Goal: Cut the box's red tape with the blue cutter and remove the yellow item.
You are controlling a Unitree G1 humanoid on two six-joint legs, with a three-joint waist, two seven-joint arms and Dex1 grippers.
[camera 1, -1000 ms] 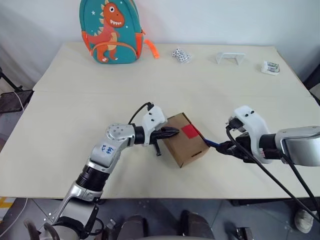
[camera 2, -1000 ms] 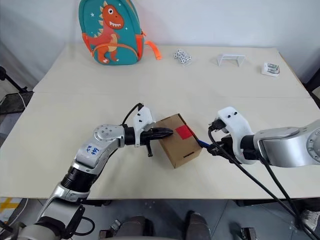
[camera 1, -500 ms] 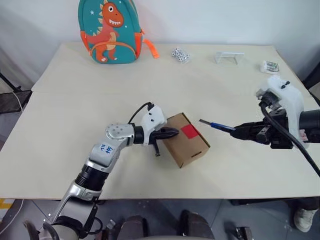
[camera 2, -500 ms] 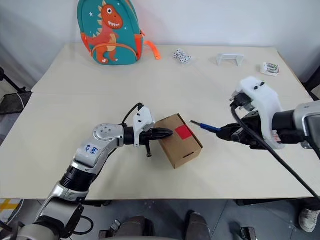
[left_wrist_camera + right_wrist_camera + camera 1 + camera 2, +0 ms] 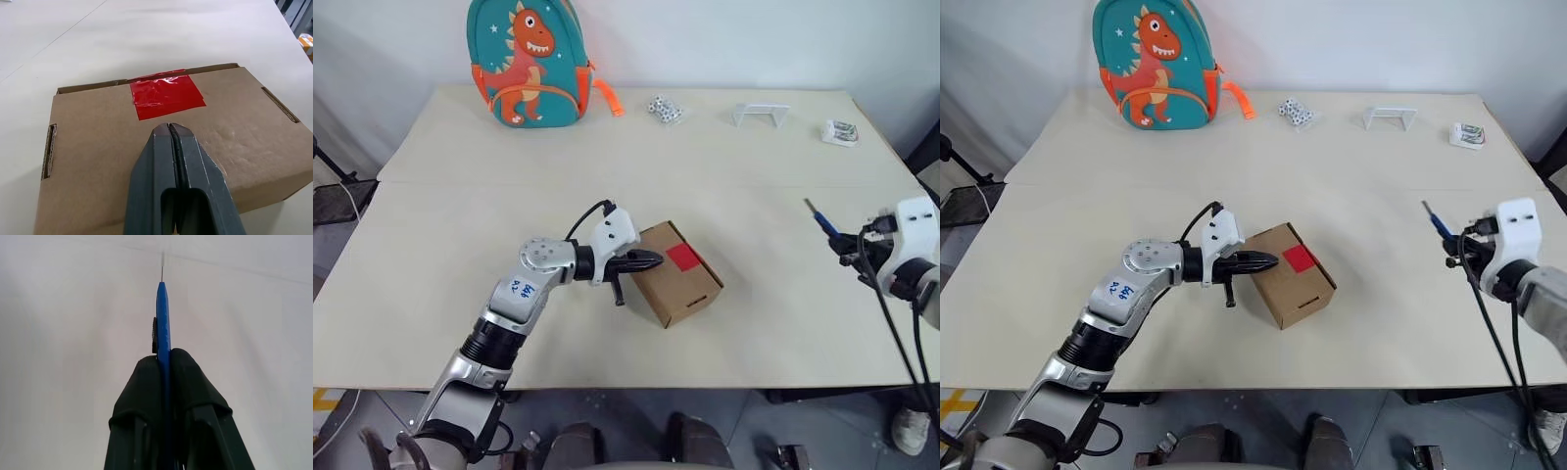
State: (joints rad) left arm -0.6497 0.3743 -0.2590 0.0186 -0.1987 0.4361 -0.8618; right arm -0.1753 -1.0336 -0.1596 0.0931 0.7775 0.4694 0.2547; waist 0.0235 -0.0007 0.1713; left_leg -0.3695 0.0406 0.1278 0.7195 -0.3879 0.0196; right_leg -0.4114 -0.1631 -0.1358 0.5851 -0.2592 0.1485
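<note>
i've got the left gripper (image 5: 651, 260) pressed shut against the box (image 5: 680, 287) mid-worktop, pinning it, i reckon. red tape (image 5: 166, 93) is on top. right gripper (image 5: 164, 363) pinches the blue cutter (image 5: 1438, 222), held well off to the right, clear of it.

The robot's left arm (image 5: 524, 299), at lower left of the head view, is silver-grey metal in rounded segments, with a black ribbed band near the elbow, blue handwritten marks on one segment, a white wrist housing and a looping black cable. At right, the right arm (image 5: 913, 257) shows a white housing trailing black cables.
</note>
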